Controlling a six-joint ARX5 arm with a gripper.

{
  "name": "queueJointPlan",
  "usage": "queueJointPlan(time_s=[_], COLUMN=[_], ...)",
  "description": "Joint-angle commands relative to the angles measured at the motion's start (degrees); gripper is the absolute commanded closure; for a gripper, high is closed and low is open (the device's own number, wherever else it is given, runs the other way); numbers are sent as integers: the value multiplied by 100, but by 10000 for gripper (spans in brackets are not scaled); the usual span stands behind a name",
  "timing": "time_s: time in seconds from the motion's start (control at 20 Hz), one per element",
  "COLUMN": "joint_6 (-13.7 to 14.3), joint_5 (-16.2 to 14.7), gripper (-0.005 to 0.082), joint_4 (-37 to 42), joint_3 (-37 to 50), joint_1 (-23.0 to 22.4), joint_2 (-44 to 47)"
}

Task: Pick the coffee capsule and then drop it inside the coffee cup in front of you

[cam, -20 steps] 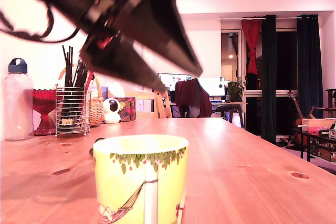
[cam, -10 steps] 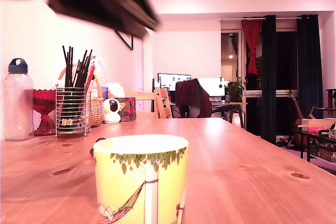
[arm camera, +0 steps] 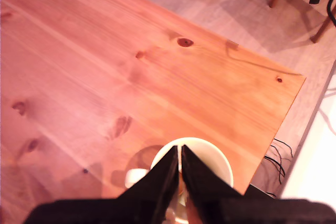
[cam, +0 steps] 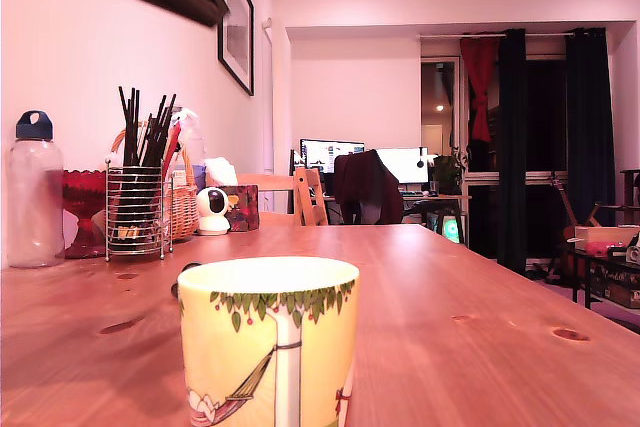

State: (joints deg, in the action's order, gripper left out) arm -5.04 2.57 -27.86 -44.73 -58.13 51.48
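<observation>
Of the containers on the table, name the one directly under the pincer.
The coffee cup, pale yellow with a leaf band. The pincer hangs over its rim; the bottle, wire holder and basket stand far behind.

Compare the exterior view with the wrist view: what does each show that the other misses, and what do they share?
Only the exterior view shows the water bottle, the wire holder of sticks and the mug's leaf-and-hammock drawing. Only the wrist view shows the table's corner with floor beyond. Both show the pincer, the cup and the wooden table.
</observation>
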Motion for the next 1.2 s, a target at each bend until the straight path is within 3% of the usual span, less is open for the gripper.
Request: queueJointPlan(time_s=[0.0, 0.2, 0.65, 1.0, 1.15], joint_6=[-90, -219, -297, -354, -354], joint_5=[66, 201, 846, 975, 756], gripper=[793, 793, 793, 793, 793], joint_4=[52, 55, 551, 1484, 1906], joint_3=[286, 544, 1108, 1941, 2229], joint_1=[-17, -17, -11, 334, 682], joint_2=[-127, -428, -1001, -1368, -1447])
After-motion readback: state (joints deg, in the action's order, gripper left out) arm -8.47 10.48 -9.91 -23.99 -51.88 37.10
